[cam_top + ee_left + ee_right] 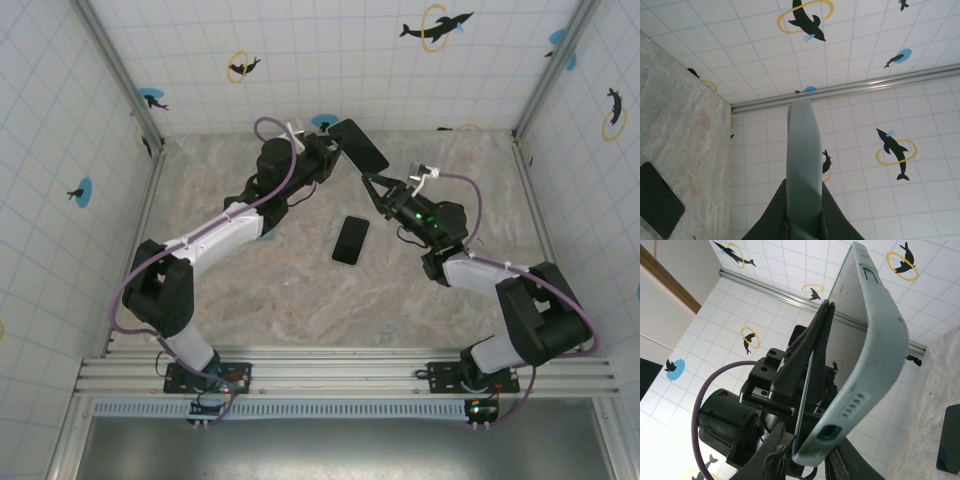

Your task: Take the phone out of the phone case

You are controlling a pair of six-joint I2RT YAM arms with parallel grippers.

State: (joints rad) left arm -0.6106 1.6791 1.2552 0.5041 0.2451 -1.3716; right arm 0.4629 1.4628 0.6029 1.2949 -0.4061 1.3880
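The pale grey-blue phone case (358, 145) hangs in the air near the back wall, with my left gripper (330, 140) shut on one end. In the left wrist view the case (802, 145) stands edge-on, rising from between the closed fingers of that gripper (804, 187). My right gripper (372, 186) reaches the case's other end from the right. In the right wrist view that port end of the case (875, 340) sits between the right gripper's (807, 452) fingers, which touch both its sides. The black phone (351, 240) lies flat on the table, apart from the case and below it.
The marble-patterned table (250, 280) is walled by white tiled panels with dolphin stickers (435, 25). A metal rail (340, 375) runs along the near edge by the arm bases. The phone (657, 197) lies at the lower left of the left wrist view.
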